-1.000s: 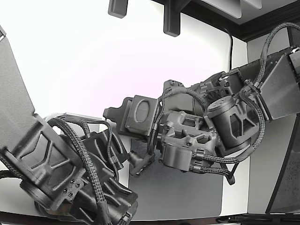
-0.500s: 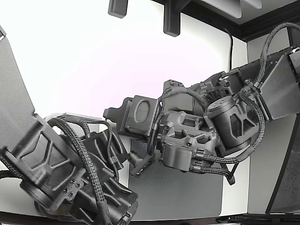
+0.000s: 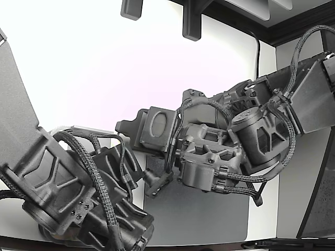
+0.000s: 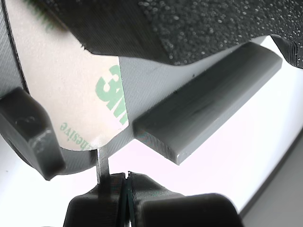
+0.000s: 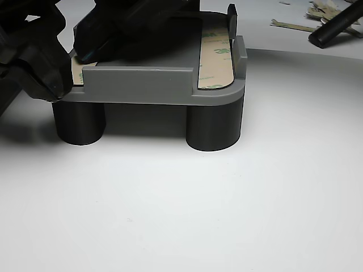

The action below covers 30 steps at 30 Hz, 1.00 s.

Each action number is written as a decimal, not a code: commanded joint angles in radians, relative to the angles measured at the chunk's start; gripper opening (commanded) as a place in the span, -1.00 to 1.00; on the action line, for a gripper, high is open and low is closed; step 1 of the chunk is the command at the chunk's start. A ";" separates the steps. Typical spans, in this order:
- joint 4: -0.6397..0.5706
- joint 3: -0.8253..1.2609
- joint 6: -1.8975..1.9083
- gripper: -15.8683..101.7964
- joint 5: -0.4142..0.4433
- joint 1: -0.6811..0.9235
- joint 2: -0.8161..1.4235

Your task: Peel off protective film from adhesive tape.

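Gripper (image 4: 127,177) fingertips are pressing together on a thin film tab (image 4: 102,163) sticking out from the rounded end of a tape strip (image 4: 71,94) with green printing. That strip is lying on a grey fixture (image 5: 142,82) raised on dark round feet (image 5: 214,124), which is sitting on the white table (image 5: 198,215). In the other view a second tape strip (image 5: 216,59) is lying along the fixture's right side, and peeled scraps (image 5: 295,25) are lying at far right.
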 commanded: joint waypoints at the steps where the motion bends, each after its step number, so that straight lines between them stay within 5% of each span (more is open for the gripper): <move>1: -0.008 -0.032 0.000 -0.92 -0.003 -0.003 0.014; 30: 0.018 -0.044 0.015 -0.92 -0.002 0.006 0.015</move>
